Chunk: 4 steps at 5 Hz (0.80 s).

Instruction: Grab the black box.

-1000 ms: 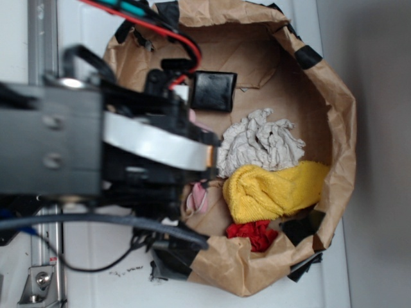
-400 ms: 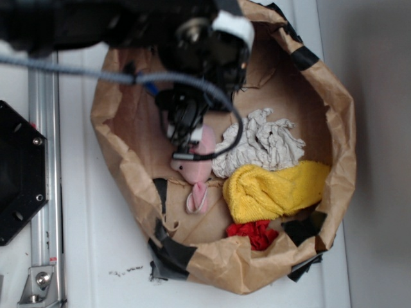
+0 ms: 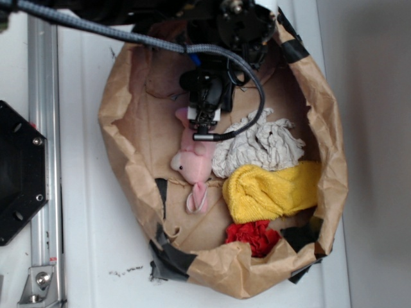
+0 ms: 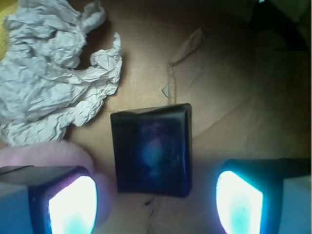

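Hovering over the paper-lined basin, the gripper was at the approach step, lined up for a grasp but not yet closed. In the wrist view its two fingers stood spread wide, lit pads facing inward, with nothing held between them. The black box lay flat on the brown paper in the gap between the pads, nearer the left-hand pad than the right-hand one and just ahead of the fingertips; whether either pad touched it could not be told, though clear paper showed between the box and the right-hand pad. The pink plush toy pressed close against the left-hand finger, beside the box's near corner. Farther ahead and off to the left-hand side lay the crumpled white cloth, apart from the box. In the exterior view the arm hid the box, and the gripper hung above the toy's upper end, with a yellow towel and a red cloth well beyond.

By my judgement the next move called for a short descent so the pads straddled the box's sides, perhaps shifting slightly toward the left-hand pad to centre it, then closing. The glossy faces might slip, and the plush could be pinched along with it.
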### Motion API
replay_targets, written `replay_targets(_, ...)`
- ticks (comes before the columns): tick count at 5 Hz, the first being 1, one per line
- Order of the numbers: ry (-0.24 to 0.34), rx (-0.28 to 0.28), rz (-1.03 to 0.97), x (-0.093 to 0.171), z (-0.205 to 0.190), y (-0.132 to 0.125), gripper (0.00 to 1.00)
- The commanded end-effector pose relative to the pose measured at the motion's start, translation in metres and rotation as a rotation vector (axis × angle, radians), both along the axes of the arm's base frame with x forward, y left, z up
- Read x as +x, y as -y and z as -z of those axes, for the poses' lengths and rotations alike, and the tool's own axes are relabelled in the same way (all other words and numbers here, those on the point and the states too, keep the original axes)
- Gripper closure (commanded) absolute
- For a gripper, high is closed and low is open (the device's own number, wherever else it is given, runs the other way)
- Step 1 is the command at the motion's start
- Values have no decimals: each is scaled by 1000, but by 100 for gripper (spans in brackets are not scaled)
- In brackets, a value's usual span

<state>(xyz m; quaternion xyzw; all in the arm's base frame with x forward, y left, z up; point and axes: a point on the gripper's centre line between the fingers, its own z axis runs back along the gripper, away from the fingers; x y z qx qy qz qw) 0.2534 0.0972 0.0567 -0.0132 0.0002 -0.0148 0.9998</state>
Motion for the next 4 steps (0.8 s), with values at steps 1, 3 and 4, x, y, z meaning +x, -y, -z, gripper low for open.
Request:
replay_targets(1,64,41,-7,4,-4,13,0)
replay_targets(3,89,88,-32,29,31,49,0)
replay_targets(4,40,104,9,34,59,60,0)
